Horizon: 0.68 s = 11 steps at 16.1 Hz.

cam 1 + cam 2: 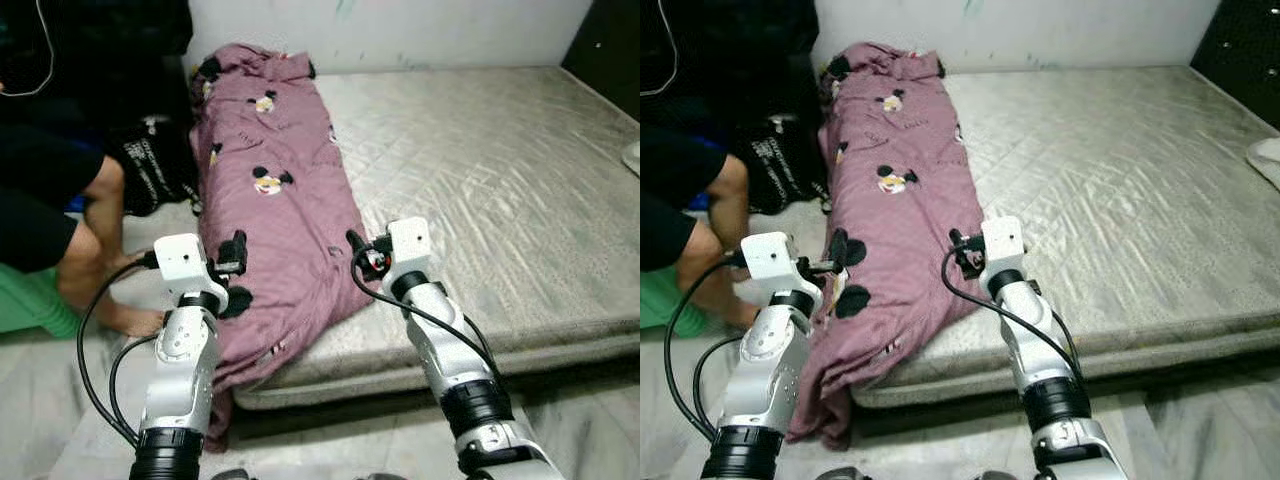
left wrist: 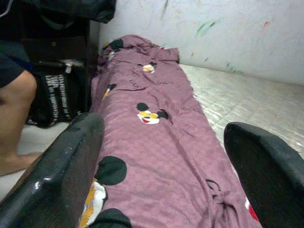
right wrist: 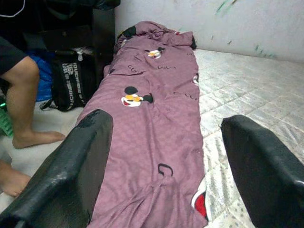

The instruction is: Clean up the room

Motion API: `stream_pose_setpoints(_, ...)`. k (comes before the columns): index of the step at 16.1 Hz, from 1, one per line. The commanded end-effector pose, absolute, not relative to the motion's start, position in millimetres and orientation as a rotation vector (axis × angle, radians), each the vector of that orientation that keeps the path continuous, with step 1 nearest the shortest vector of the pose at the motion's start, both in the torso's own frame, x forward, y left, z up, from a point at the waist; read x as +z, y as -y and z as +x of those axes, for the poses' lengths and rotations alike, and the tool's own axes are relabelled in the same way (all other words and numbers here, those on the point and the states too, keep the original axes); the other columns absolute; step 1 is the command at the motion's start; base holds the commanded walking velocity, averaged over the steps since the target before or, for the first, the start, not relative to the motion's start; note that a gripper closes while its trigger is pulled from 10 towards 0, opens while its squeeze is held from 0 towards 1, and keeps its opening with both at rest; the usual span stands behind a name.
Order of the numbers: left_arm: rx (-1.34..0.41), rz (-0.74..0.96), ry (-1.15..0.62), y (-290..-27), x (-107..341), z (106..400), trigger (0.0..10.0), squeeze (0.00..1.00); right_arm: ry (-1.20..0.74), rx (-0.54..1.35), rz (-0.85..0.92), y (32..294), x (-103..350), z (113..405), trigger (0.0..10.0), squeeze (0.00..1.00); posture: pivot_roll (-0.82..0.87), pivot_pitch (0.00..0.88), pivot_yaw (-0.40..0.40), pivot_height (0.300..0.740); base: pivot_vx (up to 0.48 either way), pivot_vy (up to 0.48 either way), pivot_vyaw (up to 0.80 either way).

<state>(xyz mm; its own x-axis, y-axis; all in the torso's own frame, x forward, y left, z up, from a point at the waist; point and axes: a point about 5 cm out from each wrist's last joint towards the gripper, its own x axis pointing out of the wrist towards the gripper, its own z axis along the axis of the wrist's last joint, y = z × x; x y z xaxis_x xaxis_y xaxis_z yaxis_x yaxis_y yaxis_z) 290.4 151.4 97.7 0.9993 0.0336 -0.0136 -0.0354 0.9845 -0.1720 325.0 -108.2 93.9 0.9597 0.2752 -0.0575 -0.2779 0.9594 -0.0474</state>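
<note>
Purple blanket (image 1: 275, 190) lies along the mattress's (image 1: 480, 190) left edge, beneath both spread-open grippers: left (image 1: 232, 262) near edge, right (image 1: 362, 252) beside it

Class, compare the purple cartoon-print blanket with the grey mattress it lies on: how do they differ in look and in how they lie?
The blanket is purple with cartoon-mouse prints; the mattress is plain silvery grey with a quilted pattern. The blanket is folded into a long, wrinkled strip; the mattress lies flat and broad. The blanket's near end droops over the mattress edge towards the floor; the mattress stays level. The blanket runs lengthwise away from the robot towards the wall.
</note>
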Motion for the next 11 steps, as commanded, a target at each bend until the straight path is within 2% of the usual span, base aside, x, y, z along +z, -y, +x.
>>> stream_pose_setpoints(1,0.027,-0.172,0.009,-153.1,101.8,291.2,10.0,0.0,-0.034,0.273,-0.044,106.9,97.7,326.2,10.0,0.0,0.04,0.013,0.005,0.74,0.311,0.0,0.0)
stream_pose_setpoints(5,0.024,-0.168,0.005,-152.5,101.5,291.5,10.0,0.0,-0.037,0.272,-0.041,106.6,97.3,326.3,10.0,0.0,0.04,0.013,0.006,0.74,0.298,0.0,0.0)
stream_pose_setpoints(9,0.022,-0.162,0.003,-150.2,102.0,292.3,10.0,0.0,-0.048,0.267,-0.037,106.7,96.1,326.8,10.0,0.0,0.04,0.013,0.008,0.74,0.0,0.0,0.0)
stream_pose_setpoints(11,0.027,-0.163,0.002,-150.6,101.6,292.3,10.0,0.0,-0.057,0.262,-0.032,107.0,95.0,327.0,10.0,0.0,0.04,0.013,0.009,0.74,0.0,0.0,-0.8)
